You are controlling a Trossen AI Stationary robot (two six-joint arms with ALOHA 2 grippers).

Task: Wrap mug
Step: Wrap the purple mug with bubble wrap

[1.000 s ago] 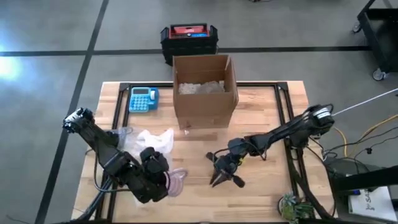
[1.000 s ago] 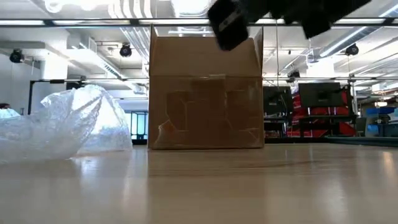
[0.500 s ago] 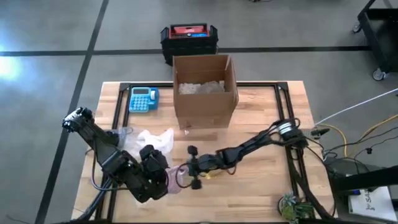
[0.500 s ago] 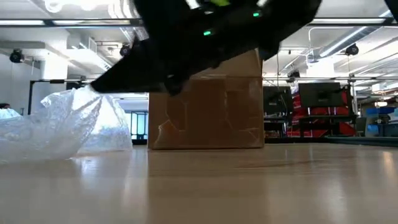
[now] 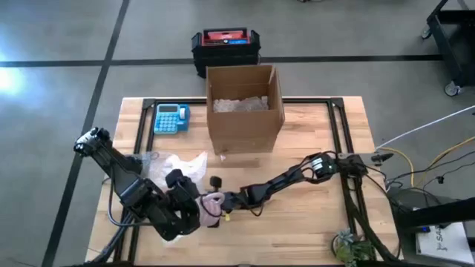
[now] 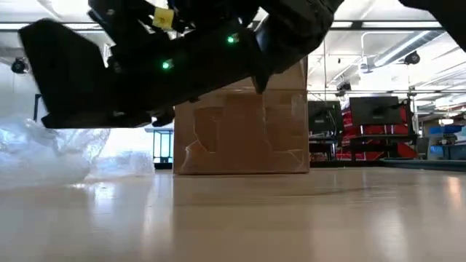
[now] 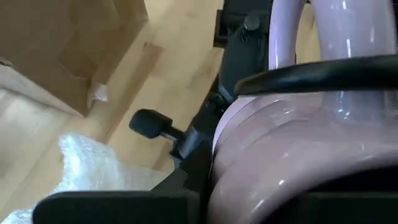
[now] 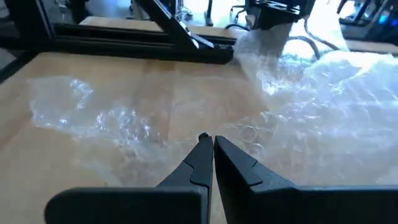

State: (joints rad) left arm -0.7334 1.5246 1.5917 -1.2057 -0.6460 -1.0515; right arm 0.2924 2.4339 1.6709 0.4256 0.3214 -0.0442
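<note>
Left gripper (image 5: 199,213) clenched around the pink mug (image 5: 213,208). Right gripper (image 8: 208,144) pinched closed, empty, just beside the mug, bubble wrap (image 5: 178,167) ahead. Wrapping barely started; next likely needs grabbing a wrap edge.

bench (image 5: 312,222): pale wood planks, smooth, slight sheen, black metal frame rails
mug (image 7: 292,162): pinkish-white, glossy, smooth, glazed-looking
bubble wrap (image 8: 323,93): clear plastic, crinkled, shiny highlights
box (image 5: 245,122): brown cardboard, matt, scuffed front
box filling (image 5: 240,104): crumpled pale paper, likely
calculator (image 5: 171,118): blue plastic
crate (image 5: 225,46): black plastic, red top
right gripper (image 8: 208,144): black plastic, matt
floor (image 5: 67,44): grey, smooth, faint gloss
</note>
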